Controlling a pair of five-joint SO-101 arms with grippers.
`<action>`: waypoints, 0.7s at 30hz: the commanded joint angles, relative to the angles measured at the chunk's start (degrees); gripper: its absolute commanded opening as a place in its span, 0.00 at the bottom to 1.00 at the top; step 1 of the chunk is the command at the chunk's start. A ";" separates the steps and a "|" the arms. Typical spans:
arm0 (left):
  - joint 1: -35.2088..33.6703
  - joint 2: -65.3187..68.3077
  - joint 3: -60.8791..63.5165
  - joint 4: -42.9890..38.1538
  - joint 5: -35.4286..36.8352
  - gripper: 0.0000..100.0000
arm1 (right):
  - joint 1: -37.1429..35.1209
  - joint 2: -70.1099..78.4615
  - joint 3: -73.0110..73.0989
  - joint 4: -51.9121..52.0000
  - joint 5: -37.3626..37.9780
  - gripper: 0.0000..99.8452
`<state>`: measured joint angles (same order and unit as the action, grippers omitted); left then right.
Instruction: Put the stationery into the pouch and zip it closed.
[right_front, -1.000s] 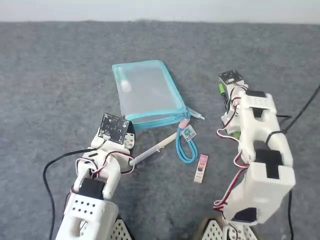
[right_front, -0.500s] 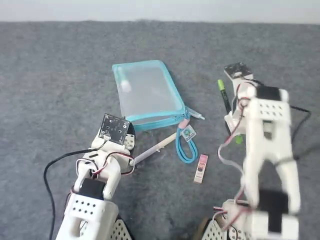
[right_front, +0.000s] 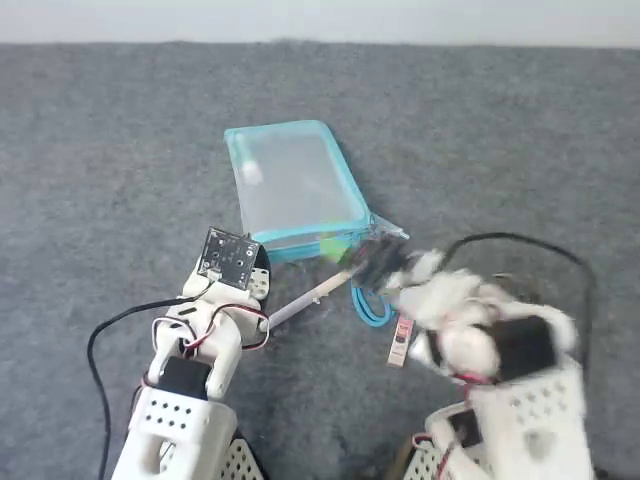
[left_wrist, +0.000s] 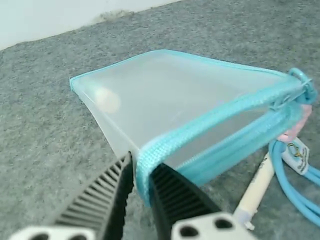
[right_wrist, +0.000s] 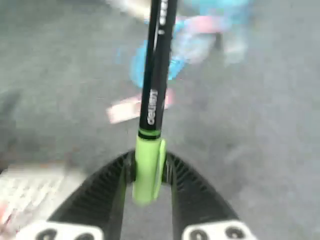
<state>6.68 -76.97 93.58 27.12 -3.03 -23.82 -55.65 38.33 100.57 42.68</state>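
Grey carpet (right_front: 100, 150); left hand (left_wrist: 141, 167) pinches the pouch (left_wrist: 175, 100), right hand (right_wrist: 147, 167) grips pen (right_wrist: 157, 75)

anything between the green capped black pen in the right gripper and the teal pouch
Nothing visible. The right gripper holds the green-capped black pen at the zipper edge of the clear teal-edged pouch, which the left gripper pinches. The white pen and blue cord lie beside, not between.
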 joint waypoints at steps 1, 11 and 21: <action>-0.18 -0.97 -0.57 -0.97 -0.62 0.01 | -1.98 3.03 1.05 -0.75 -1.76 0.01; -0.18 -0.97 -0.57 -0.97 -0.62 0.01 | -1.54 17.54 -0.26 -11.74 -12.22 0.01; -0.18 -0.97 -0.57 -0.88 -0.62 0.01 | -1.45 34.24 -15.56 -12.18 -24.18 0.01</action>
<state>6.68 -76.97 93.58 27.12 -3.03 -25.32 -24.09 29.98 89.41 22.73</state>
